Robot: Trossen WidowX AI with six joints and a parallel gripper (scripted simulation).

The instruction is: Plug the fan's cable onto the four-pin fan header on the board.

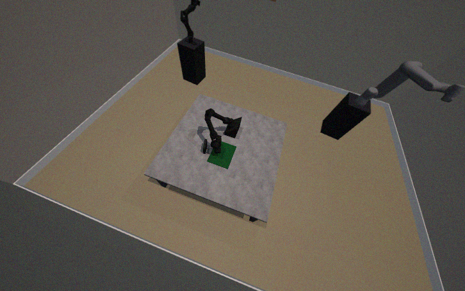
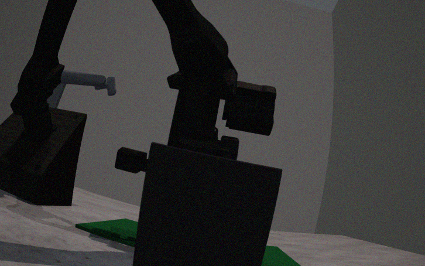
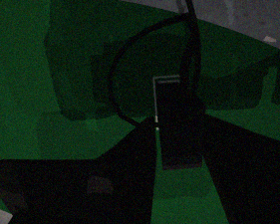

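Observation:
The green board (image 1: 227,159) (image 2: 115,226) (image 3: 20,99) lies on the table. My gripper (image 1: 217,151) (image 3: 174,122) points down over it, fingers slightly open around the dark plug (image 3: 181,140). In the wrist view a thin green gap shows between the left finger and the plug; the right finger is very near its other side. A pale outline, seemingly the header's rim (image 3: 166,78), shows at the plug's far left edge. How deep the plug sits cannot be told. The black cable (image 3: 111,74) loops left from it. The dark fan (image 1: 204,146) (image 2: 207,211) stands beside the board and hides the fingertips in the exterior view.
The table (image 1: 248,188) carries the arm's dark base (image 1: 232,129) behind the board. Two other arms stand on dark pedestals (image 1: 193,63) (image 1: 346,117) away from the table. The cable runs up past the far edge of the board in the wrist view.

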